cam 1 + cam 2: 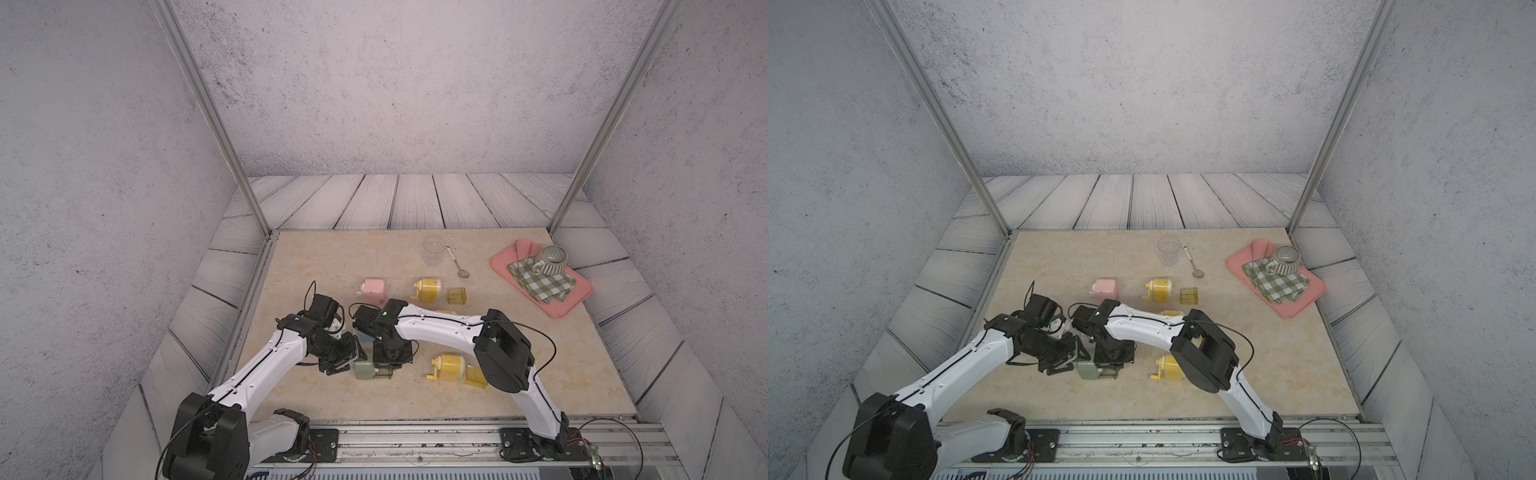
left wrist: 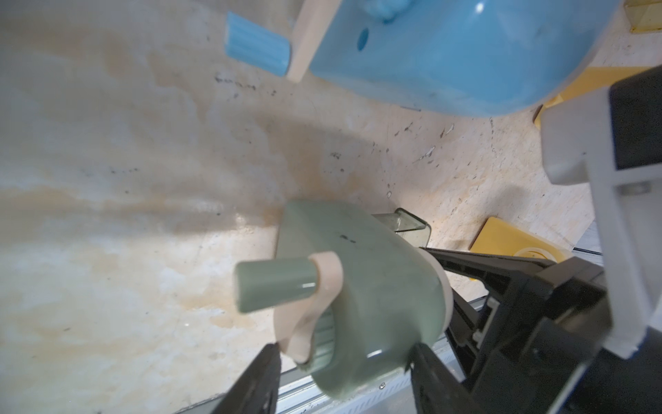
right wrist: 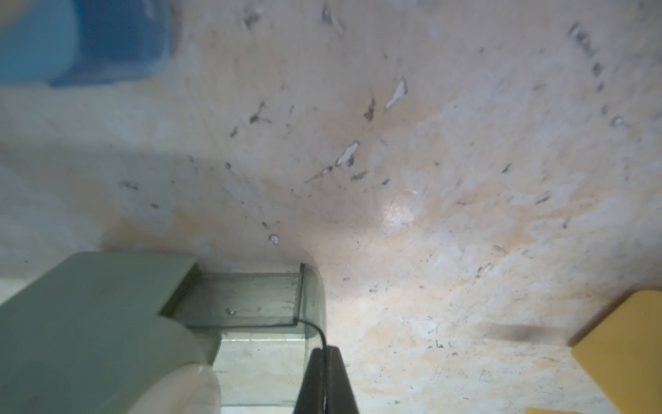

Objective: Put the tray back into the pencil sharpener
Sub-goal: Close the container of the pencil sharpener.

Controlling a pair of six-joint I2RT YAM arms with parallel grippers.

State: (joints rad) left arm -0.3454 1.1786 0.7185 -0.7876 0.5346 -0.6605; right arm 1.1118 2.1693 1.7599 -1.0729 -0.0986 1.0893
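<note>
In both top views: green pencil sharpener (image 1: 362, 370) at the near left of the table (image 1: 332, 257); left gripper (image 1: 353, 362) clamped across its body from the left; tray (image 1: 384, 373), clear green, sticking out of its right end, only partly seated; right gripper (image 1: 390, 365) pointing down just at that tray, jaws pressed together, holding nothing.

In the left wrist view: black fingers (image 2: 256, 383) flanking the sharpener's rounded body, crank toward the camera; a corner of the tray peeking out behind; blue sharpener (image 2: 447, 53) close by, farther off.

In the right wrist view: closed tips set against the tray's outer end wall; tray roughly halfway into the slot, seemingly square to it.

Risks, by judgement: jamming if pushed askew; tips sliding off the smooth curved wall and skidding onto the table; glossy round body twisting in the left grip under the push; bumping the blue sharpener, or the yellow sharpener (image 1: 451, 365) near on the right.
</note>
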